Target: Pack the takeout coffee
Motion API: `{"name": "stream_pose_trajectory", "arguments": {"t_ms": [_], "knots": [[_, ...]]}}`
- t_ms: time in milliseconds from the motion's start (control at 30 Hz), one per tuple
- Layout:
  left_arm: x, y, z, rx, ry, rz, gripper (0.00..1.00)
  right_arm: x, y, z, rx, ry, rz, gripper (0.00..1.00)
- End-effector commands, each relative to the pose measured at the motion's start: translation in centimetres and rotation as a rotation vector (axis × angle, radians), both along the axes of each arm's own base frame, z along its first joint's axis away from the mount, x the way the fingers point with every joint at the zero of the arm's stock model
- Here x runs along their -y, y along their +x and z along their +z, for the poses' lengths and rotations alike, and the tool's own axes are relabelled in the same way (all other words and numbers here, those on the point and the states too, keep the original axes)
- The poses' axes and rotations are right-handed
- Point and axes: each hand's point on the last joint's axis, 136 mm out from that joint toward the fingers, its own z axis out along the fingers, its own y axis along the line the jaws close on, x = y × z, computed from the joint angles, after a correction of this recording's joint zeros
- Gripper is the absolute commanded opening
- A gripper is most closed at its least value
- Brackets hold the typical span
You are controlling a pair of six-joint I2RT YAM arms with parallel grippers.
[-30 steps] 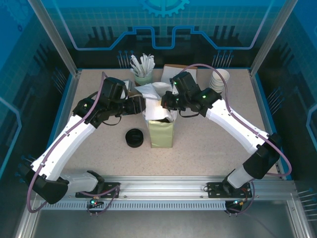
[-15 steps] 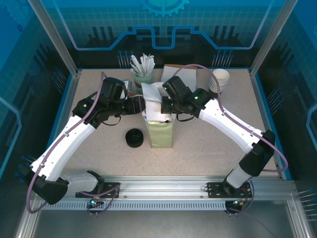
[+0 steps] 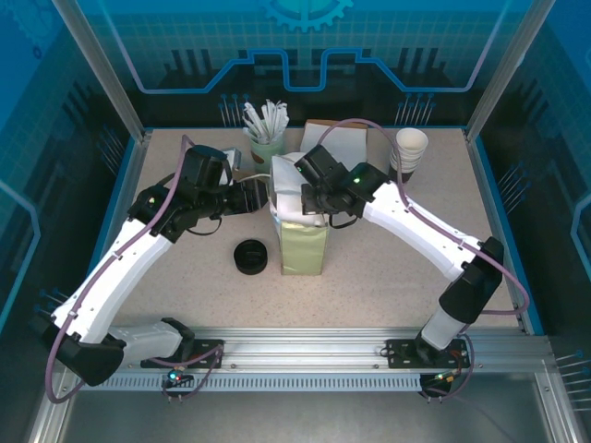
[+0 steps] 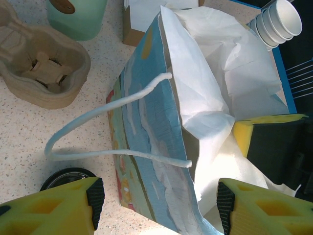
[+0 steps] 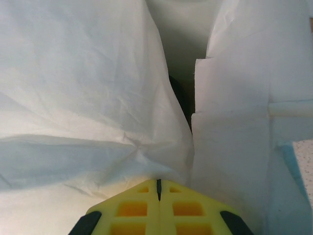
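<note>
Right hand (image 5: 158,182) pinched shut, empty, nosed into the mouth of the paper bag (image 3: 303,249). Dark sliver (image 5: 179,98) between white folds just ahead of it: takeout coffee or shadow, cannot tell. Left hand (image 4: 160,198) part open, straddling the bag's rope-handled side, gripping nothing.

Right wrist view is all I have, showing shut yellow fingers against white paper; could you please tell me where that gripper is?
Observer: From the top, the right gripper is at the mouth of the upright paper bag, on the white paper stuffed into it.
Operator: Thank you; what is the left arm doing?
Observer: The left gripper is open, its fingers either side of the bag's printed wall by the rope handle; I cannot tell whether they touch.
Operator: Anything loose nearby?
Observer: A black stack of lids sits on the table left of the bag.
</note>
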Motion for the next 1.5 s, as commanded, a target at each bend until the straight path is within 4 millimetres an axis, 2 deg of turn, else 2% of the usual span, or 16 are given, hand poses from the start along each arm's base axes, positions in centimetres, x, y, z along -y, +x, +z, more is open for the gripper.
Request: {"name": "stream_pose_trajectory", "arguments": {"t_ms": [0,333,767,933,1100,1167,1300,1467], "knots": [[-0.9,-0.5,-0.2,-0.002,0.017,0.014,0.64,0.3,-0.1,-0.2,0.004,-0.07,0.004,0.0],[-0.9,-0.5,-0.6,-0.009,0.019,0.014,0.64,-0.6,-0.1,-1.8,-0.021,-0.128,0.029,0.0],[-0.8,-0.3,-1.1,-0.019,0.016,0.013,0.64,-1.9,-0.4,-2.9,-0.039,-0.155,0.087,0.0],[-0.8,-0.3,-1.1,-0.018,0.014,0.014,0.64,-2.3,-0.4,-1.2,-0.015,-0.127,0.113,0.0],[-0.8,-0.3,-0.7,-0.01,0.012,0.015,0.64,-2.6,0.0,2.2,0.047,-0.097,0.133,0.22],[-0.8,-0.2,-0.7,-0.009,0.013,0.015,0.65,-2.7,0.2,3.5,0.071,-0.085,0.14,0.27],[-0.8,-0.3,-0.6,-0.008,0.011,0.015,0.65,-2.9,0.6,5.8,0.118,-0.063,0.152,0.29],[-0.9,-0.3,-0.5,-0.007,0.011,0.017,0.65,-3.3,0.9,7.2,0.137,-0.025,0.173,0.32]]}}
